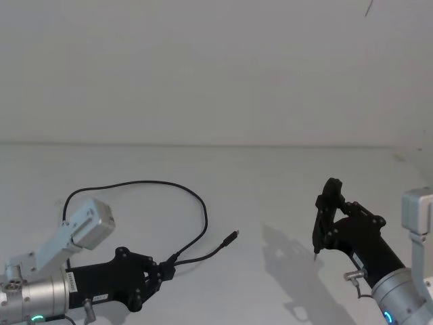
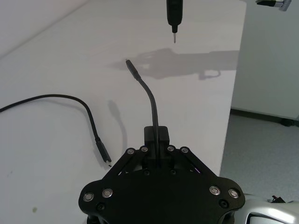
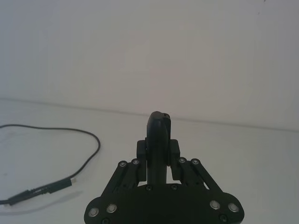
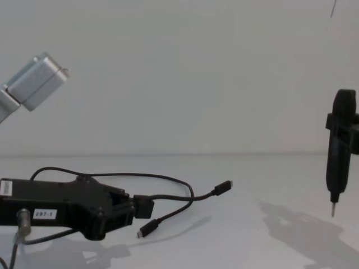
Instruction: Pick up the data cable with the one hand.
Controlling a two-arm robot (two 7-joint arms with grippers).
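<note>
White table (image 1: 270, 203), matte, smooth, bare plain wall behind it. Left gripper (image 1: 166, 271) low at the near left of the table, lying almost level: blocky black housing, exposed linkage bars with silver screw heads, silver cylindrical wrist (image 1: 40, 294), small white label (image 4: 45, 214) on its side. Its fingers are pressed together on the data cable (image 1: 155, 181), pinching it near one plug. Right gripper (image 1: 337, 218) at the near right, raised above the table, same black linkage build, clamped around a black pen-shaped tool (image 1: 323, 217); tool held roughly upright, rounded top, thin metal tip (image 4: 332, 212) pointing down and clear of the surface, its shadow on the table below. Data cable thin, black, round, flexible: the long run lies on the table in a wide loop behind and left of the left gripper, then curls back to end in a loose plug near the gripper. One short end leaves the fingers toward table centre; each end has a slim black plug; the farther plug (image 4: 224, 186) hangs just off the surface, shadow apart from it, and the nearer plug lies on the table.
</note>
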